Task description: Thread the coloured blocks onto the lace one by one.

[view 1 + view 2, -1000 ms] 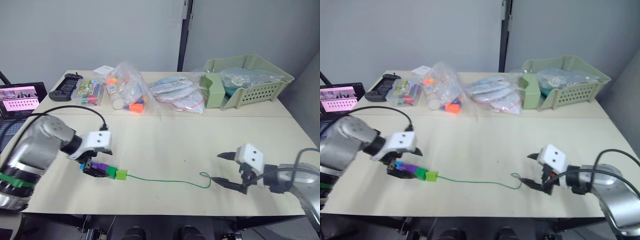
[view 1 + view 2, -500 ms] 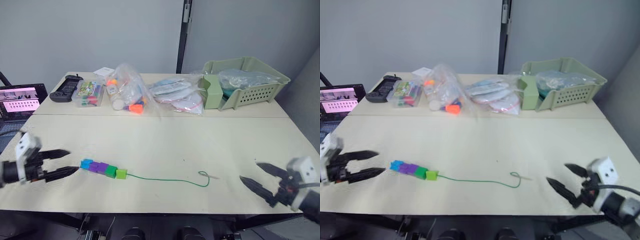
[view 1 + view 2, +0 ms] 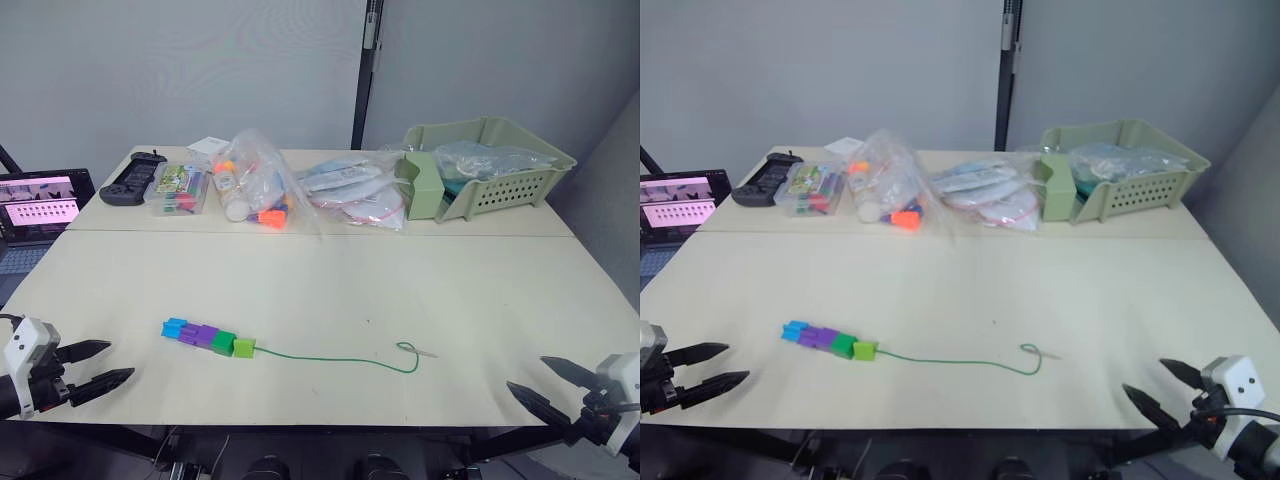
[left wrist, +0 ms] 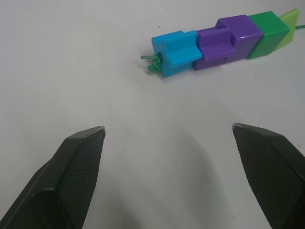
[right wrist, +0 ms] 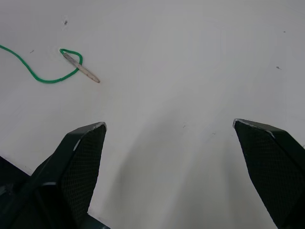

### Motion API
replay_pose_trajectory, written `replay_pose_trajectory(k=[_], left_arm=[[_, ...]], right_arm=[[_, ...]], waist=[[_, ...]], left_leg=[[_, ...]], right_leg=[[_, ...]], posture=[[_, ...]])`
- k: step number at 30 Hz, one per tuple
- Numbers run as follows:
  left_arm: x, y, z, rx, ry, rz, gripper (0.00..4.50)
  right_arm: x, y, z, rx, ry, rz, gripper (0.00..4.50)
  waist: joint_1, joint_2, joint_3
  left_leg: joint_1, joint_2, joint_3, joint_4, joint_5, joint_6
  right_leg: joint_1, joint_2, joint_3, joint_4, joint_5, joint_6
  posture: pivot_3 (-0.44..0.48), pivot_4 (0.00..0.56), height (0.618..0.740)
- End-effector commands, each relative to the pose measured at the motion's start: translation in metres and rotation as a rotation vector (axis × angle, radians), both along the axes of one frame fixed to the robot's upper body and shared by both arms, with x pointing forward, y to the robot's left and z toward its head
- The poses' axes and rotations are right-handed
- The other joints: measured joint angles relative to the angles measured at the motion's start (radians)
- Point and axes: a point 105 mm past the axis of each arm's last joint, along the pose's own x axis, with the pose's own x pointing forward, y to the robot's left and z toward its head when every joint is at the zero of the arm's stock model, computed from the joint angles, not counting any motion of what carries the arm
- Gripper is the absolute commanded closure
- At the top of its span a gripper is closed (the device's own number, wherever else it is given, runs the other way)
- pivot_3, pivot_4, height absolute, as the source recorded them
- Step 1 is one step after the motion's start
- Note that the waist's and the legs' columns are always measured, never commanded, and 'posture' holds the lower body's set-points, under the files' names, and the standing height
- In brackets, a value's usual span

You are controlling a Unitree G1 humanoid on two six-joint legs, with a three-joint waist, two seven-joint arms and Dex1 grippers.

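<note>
Both grippers withdrew wide open, empty; coloured blocks sit threaded on lace

Blocks in a row: bright blue, two purple, dark green, light green. Lace thin green, pale tip, green knot by the blue block. Counter pale cream. Basket far right light green. Bags clear, orange and multicoloured bits inside.

Bright, even, diffuse light; soft shadows; sharp focus.
</note>
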Motion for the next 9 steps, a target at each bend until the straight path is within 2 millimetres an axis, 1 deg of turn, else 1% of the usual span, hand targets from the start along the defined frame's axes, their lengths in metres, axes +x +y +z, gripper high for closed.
replay_pose_trajectory(k=[1,9], left_arm=[[0.0022,-0.0027,0.0042,0.012,-0.028,-0.005,0.01],[0.0046,-0.012,-0.0005,0.017,-0.029,-0.022,0.01]], right_arm=[[0.0015,0.0,0.0043,-0.017,-0.024,0.017,0.0],[0.0081,-0.0014,0.0077,-0.014,-0.038,0.016,0.0]], waist=[[0.0,0.0,0.0],[0.001,0.0,0.0]], left_leg=[[0.0,0.0,0.0,0.0,0.0,0.0],[0.0,0.0,0.0,0.0,0.0,0.0]], right_leg=[[0.0,0.0,0.0,0.0,0.0,0.0],[0.0,0.0,0.0,0.0,0.0,0.0]], posture=[[0.0,0.15,0.74],[0.0,0.15,0.74]])
